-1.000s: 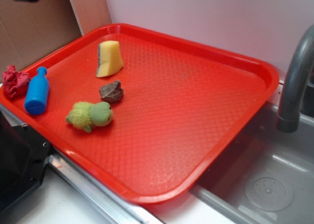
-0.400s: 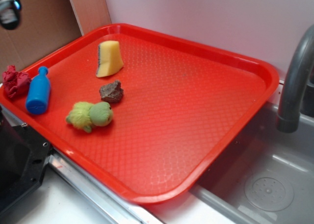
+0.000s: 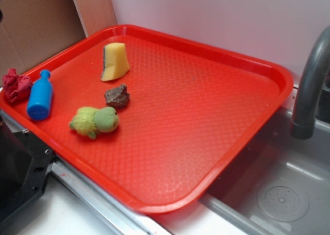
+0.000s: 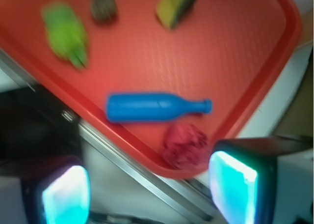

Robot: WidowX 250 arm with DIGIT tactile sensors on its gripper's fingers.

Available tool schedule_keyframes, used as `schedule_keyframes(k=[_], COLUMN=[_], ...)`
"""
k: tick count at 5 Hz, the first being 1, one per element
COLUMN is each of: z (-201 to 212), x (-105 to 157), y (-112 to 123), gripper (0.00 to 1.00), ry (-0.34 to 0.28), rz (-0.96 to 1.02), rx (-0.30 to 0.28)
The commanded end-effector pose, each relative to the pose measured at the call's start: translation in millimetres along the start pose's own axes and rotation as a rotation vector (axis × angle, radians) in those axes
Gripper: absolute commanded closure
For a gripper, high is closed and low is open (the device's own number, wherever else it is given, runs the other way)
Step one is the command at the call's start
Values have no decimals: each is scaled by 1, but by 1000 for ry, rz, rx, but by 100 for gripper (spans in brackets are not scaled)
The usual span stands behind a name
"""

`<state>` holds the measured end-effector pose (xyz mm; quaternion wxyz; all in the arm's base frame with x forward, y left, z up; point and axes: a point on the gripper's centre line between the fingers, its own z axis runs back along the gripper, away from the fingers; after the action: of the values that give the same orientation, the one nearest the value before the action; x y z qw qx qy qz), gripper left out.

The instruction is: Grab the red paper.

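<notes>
The red paper (image 4: 184, 144) (image 3: 16, 85) sits on the red tray's (image 3: 206, 121) edge, beside the blue bottle (image 4: 152, 107). The jaws are wide open above it, nearer the right one.

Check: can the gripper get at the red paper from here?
Probably yes. The gripper hangs open above the red paper, nothing between; the blue bottle lies close beside and could crowd one finger.

blue bottle (image 4: 157, 107) lies just beside the red paper (image 4: 184, 145); tray rim (image 4: 147, 157) borders it; above stands open
</notes>
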<state>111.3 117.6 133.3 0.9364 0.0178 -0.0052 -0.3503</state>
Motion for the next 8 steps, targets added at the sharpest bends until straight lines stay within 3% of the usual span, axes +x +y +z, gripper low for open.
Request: schedule_keyframes(k=[1,2,7,8], z=[-28,-27,-27,-44], x=[29,17,17,6], y=[18,22,22,22], gripper=[0,0,0,0], ry=[318,253,253,236], rz=[-199,-170,-170,-186], rx=[54,74,74,75])
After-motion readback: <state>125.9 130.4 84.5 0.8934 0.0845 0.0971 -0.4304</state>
